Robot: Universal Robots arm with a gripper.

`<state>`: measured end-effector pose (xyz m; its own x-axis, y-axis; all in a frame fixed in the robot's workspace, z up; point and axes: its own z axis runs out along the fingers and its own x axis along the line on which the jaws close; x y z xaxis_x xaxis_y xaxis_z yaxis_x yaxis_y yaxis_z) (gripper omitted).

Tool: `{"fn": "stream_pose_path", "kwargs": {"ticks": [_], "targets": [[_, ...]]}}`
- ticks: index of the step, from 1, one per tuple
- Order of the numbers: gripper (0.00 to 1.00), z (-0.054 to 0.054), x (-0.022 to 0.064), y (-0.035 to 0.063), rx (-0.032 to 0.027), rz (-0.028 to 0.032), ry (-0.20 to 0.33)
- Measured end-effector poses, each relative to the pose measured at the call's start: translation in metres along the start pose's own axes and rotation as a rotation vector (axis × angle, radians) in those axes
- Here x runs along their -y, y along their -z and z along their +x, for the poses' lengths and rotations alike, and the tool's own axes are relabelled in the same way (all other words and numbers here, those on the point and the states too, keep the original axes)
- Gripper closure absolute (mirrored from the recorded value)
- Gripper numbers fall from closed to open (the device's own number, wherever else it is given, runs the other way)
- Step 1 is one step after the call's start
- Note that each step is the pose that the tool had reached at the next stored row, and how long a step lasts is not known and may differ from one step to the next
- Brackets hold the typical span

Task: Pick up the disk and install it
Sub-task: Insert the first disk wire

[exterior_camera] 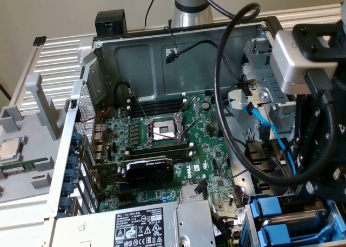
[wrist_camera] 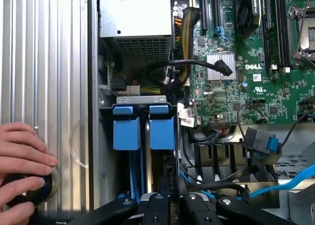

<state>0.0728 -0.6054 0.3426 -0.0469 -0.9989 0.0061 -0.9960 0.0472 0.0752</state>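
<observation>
Two drives in bright blue carriers stand side by side in the drive bay (wrist_camera: pixel 142 101) at the case's corner. The disk (wrist_camera: pixel 161 127) is the one nearer the motherboard, and its blue tab is level with the other carrier (wrist_camera: pixel 126 127). My gripper (wrist_camera: pixel 173 198) hangs right over the far end of the disk, fingers (wrist_camera: pixel 160 200) drawn close together. I see nothing clearly held between them, and contact with the disk is unclear. In the exterior view the blue carriers (exterior_camera: pixel 270 210) show at the lower right, under the arm's wrist (exterior_camera: pixel 319 149).
A hand (wrist_camera: pixel 22 156) rests on a black, blue-ringed knob on the ribbed table beside the case. The power supply (wrist_camera: pixel 135 18), motherboard (wrist_camera: pixel 246 62), blue SATA cables (wrist_camera: pixel 295 180) and a thick black cable loop (exterior_camera: pixel 227 95) crowd the bay. A loose CPU chip (exterior_camera: pixel 11 148) lies outside the case.
</observation>
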Motion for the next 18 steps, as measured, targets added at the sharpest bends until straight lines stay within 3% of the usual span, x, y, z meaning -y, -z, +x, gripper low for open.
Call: {"fn": "stream_pose_path", "kwargs": {"ticks": [18], "targets": [[0.83, 0.0000, -0.0003, -0.0013, 0.0042, 0.0001, -0.007]]}}
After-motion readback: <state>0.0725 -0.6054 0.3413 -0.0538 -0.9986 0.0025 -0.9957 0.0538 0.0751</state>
